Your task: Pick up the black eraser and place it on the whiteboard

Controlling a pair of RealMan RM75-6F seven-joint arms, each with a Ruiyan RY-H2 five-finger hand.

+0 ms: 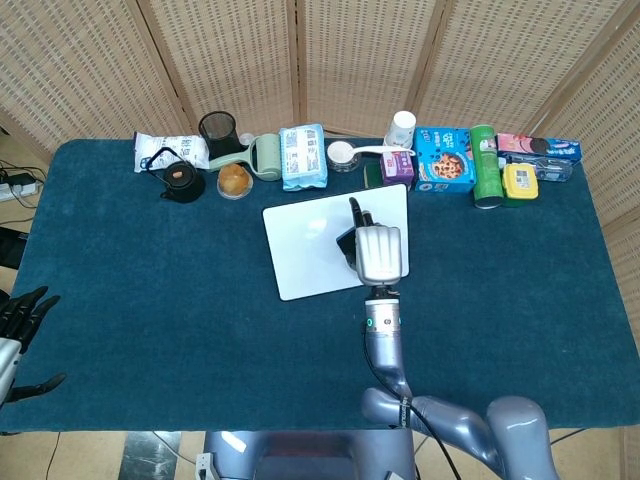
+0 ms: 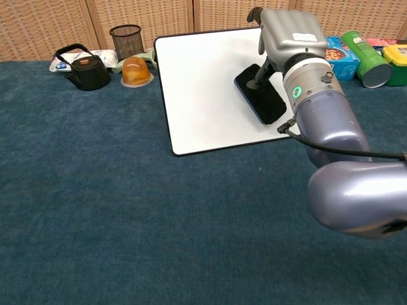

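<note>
Head view, right hand: the robot's grey right hand hangs palm-down over the right part of the white rectangular whiteboard, its silver arm reaching up from the bottom edge.
Head view, eraser: the flat black rectangular eraser shows only as a dark sliver at the hand's left edge.
Head view, left hand: the black left hand sits at the lower-left corner, fingers spread, holding nothing.
Head view, surface: a dark blue felt-like surface.
Chest view, eraser: the eraser lies on the whiteboard, long axis running diagonally from upper left to lower right.
Chest view, right hand: dark fingers of the right hand touch the eraser's top; whether they grip it cannot be told.
</note>
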